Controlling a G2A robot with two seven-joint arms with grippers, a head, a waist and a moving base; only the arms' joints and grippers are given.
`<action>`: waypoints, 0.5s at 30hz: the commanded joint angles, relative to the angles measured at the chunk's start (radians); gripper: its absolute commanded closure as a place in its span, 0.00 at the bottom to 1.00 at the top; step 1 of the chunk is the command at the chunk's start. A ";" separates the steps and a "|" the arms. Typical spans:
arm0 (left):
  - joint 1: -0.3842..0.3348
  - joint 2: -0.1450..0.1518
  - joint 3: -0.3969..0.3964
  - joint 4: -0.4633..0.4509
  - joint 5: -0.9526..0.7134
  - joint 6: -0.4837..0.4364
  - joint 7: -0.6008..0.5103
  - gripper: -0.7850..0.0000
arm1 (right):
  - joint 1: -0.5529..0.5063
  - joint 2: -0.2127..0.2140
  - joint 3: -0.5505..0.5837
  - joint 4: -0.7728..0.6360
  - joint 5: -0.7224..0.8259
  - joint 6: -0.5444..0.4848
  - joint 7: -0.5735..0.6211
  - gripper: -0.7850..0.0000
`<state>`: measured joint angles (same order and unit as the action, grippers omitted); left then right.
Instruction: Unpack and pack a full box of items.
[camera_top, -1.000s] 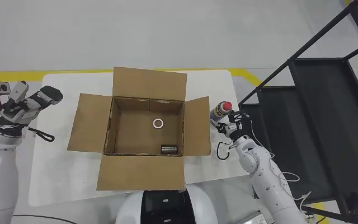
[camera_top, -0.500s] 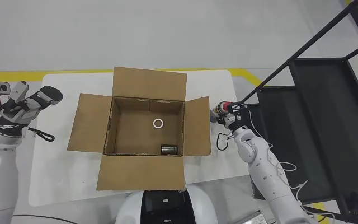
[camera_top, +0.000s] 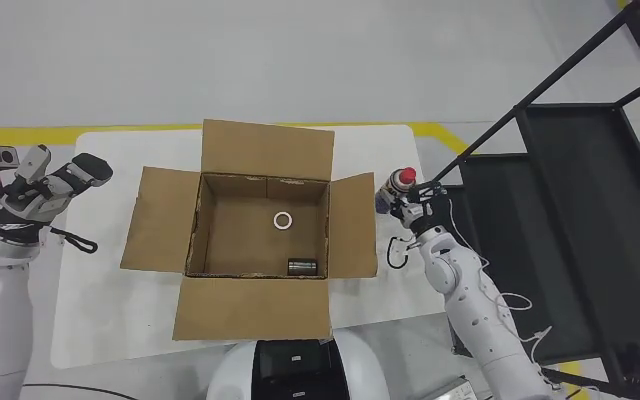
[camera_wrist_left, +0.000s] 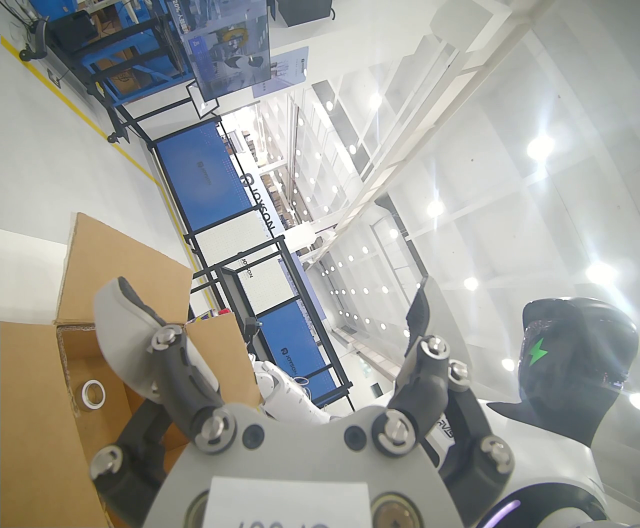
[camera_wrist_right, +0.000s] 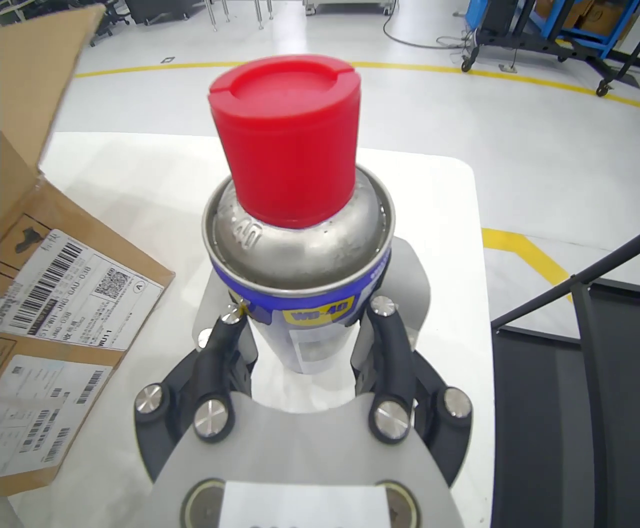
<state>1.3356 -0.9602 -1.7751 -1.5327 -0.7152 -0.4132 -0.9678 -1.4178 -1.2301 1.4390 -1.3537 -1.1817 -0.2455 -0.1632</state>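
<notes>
An open cardboard box (camera_top: 268, 150) sits mid-table with all flaps spread. Inside lie a white tape roll (camera_top: 283, 219) and a dark cylinder (camera_top: 302, 265) by the near wall. At the table's right edge, beside the box's right flap, my right gripper (camera_top: 405, 205) is shut on a spray can (camera_top: 402, 181) with a red cap. The wrist view shows the spray can (camera_wrist_right: 300, 225) upright between the right gripper (camera_wrist_right: 305, 340) fingers. My left gripper (camera_top: 75, 172) hangs open off the table's left side; the left gripper (camera_wrist_left: 270, 320) points upward, holding nothing.
The white table (camera_top: 100, 300) has bare surface left of the box and a narrow strip to its right. A black metal stair frame (camera_top: 560, 180) stands close beside the right arm. The box flap (camera_wrist_right: 60, 300) with labels lies next to the can.
The right gripper moved in from the near side and took hold of the spray can, whose red cap has shifted slightly farther back. The left arm has kept still.
</notes>
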 joint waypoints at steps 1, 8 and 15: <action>0.000 0.000 0.000 0.000 0.000 0.000 0.000 0.00 | -0.052 0.006 0.029 -0.103 -0.033 0.021 -0.019 1.00; 0.000 0.000 0.000 0.000 0.000 0.000 0.000 0.00 | -0.262 0.019 0.110 -0.562 -0.191 0.136 -0.029 1.00; 0.000 0.000 0.000 0.000 0.000 0.000 0.000 0.00 | -0.318 0.023 0.034 -0.889 -0.290 0.071 0.248 1.00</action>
<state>1.3356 -0.9602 -1.7751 -1.5327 -0.7152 -0.4132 -0.9678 -1.7490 -1.2068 1.5035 -2.1986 -1.4664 -0.1569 0.0039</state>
